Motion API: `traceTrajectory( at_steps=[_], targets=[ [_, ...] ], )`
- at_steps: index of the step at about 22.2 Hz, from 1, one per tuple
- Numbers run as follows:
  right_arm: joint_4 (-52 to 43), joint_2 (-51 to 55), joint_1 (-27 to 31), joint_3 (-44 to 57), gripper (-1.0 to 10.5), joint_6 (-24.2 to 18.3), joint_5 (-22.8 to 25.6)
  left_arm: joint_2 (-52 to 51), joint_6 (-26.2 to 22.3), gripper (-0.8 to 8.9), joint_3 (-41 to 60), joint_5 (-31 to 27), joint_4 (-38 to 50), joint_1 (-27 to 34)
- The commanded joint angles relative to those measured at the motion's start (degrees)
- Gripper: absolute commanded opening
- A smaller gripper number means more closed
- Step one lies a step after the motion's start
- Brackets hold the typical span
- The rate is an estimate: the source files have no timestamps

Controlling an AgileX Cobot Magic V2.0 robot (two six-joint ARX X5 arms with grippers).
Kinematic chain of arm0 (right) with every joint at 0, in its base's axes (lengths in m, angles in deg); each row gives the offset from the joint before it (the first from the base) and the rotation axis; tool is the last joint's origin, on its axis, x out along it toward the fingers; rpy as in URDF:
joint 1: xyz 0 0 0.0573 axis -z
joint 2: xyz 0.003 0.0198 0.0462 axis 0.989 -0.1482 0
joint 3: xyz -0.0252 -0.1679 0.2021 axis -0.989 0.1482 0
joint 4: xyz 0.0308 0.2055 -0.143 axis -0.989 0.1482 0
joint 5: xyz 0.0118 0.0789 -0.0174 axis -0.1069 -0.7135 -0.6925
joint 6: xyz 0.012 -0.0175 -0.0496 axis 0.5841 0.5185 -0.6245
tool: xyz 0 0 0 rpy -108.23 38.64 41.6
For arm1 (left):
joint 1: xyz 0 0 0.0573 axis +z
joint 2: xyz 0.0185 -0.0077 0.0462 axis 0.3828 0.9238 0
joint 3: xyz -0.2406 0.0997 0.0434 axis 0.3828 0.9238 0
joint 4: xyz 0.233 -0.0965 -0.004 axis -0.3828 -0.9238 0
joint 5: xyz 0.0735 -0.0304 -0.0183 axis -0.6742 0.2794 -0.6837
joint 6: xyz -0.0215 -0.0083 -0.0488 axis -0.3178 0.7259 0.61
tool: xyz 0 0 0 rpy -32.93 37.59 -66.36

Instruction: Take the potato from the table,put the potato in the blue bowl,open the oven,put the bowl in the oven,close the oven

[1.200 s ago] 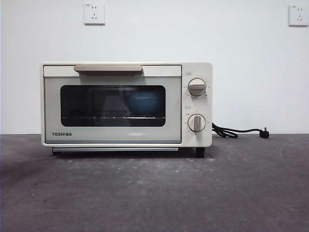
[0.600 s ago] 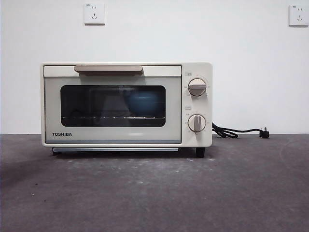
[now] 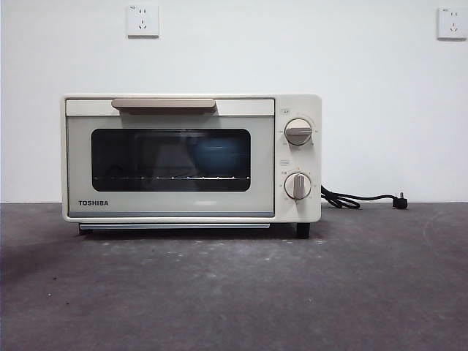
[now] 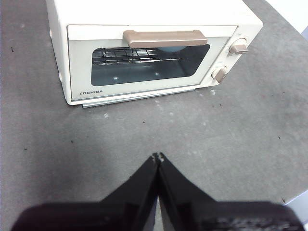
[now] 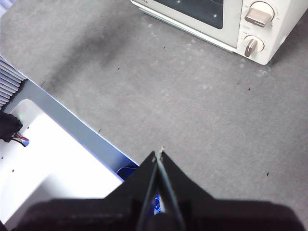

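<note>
The oven (image 3: 191,158) is seen standing on the table (image 3: 234,292) with its door fully closed and the beige handle (image 3: 164,104) lying along the top edge of the door. Through the dark glass window (image 3: 170,159), the blue bowl (image 3: 214,156) is seen resting on the wire rack (image 3: 170,178), toward the side nearer the two knobs (image 3: 297,131). The potato cannot be made out through the glass. The black cord (image 3: 358,198) is laid on the table beside the oven, unplugged.

The left gripper (image 4: 157,157) is held above the bare table in front of the oven, well apart from it, with its jaws pressed together on nothing. The right gripper (image 5: 159,154) is positioned over the table's near edge, off the oven's knob side, its jaws likewise closed and empty.
</note>
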Motion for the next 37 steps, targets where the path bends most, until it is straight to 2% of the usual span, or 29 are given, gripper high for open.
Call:
traceTrajectory(
  at_steps=[1, 18, 21, 30, 37],
  targets=[
    [-0.1, 0.0, -0.1, 0.0, 0.0, 1.2, 0.0, -0.2, -0.6, -0.04, -0.1, 0.1, 0.0, -0.2],
    [0.0, 0.9, 0.0, 0.0, 0.0, 1.2, 0.2, 0.0, -0.6, -0.04, -0.1, 0.1, 0.1, -0.2],
    [0.0, 0.9, 0.0, 0.0, 0.0, 1.2, 0.2, 0.0, -3.2, -0.04, -0.1, -0.3, 1.0, -0.2],
    [0.0, 1.5, 0.0, 0.0, 0.0, 1.2, 0.3, -4.9, -9.9, -0.04, 2.3, -8.5, 22.6, 0.3],
    [0.0, 2.0, 0.0, 0.0, 0.0, 1.2, 0.3, -14.6, -11.3, -0.04, 18.9, -13.5, 46.2, 1.9]
  ],
)
